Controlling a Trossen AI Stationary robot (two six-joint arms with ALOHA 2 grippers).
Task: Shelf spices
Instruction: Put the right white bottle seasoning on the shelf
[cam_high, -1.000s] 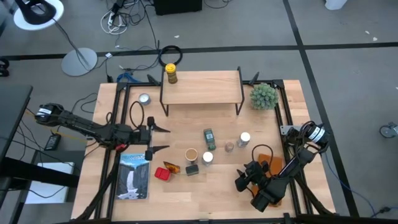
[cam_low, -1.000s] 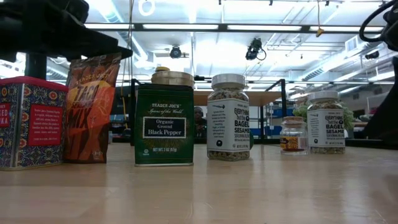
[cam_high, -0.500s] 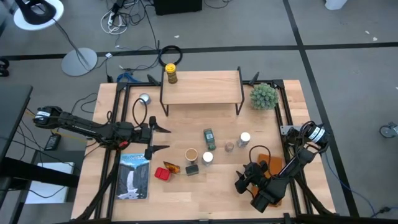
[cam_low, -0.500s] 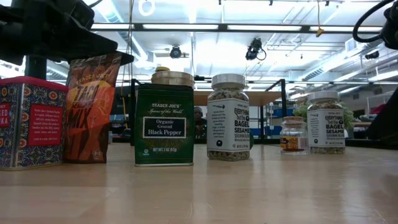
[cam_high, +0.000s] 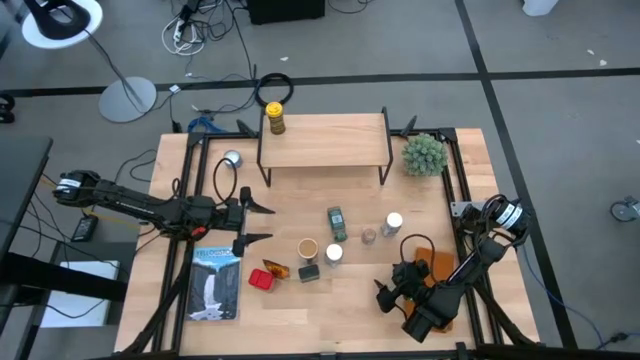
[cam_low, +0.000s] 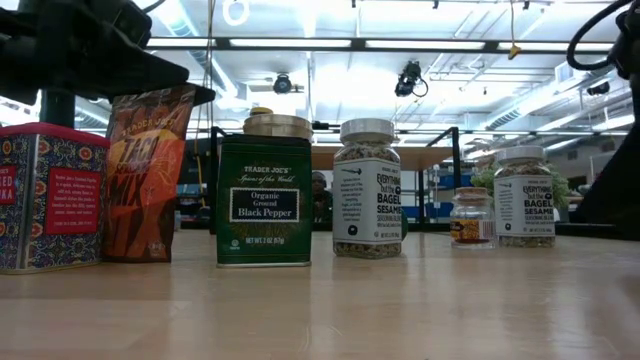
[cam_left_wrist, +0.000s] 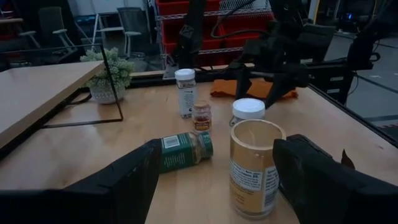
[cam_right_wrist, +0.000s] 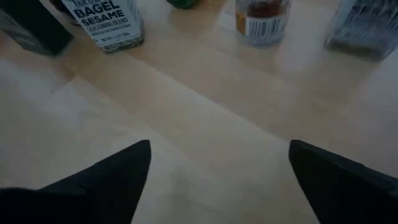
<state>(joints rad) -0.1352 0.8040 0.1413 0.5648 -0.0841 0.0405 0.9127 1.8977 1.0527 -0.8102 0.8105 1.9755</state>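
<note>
Two grippers: I see both over the table.
Right gripper: near the table's near right corner, fingers spread wide, nothing between them, bare wood below.
Left gripper: toward the left edge, fingers apart and empty, pointing at the tan-lidded jar.
Near row: red tin, orange packet and dark box sit together left of centre.
Middle: a white-lidded jar stands beside the tan-lidded jar; the green jar lies on its side; a small jar and a second white-lidded jar stand right of it.
Shelf: at the far edge, one yellow-lidded jar on its left end.
Room: grey floor, cables beyond the far edge.
</note>
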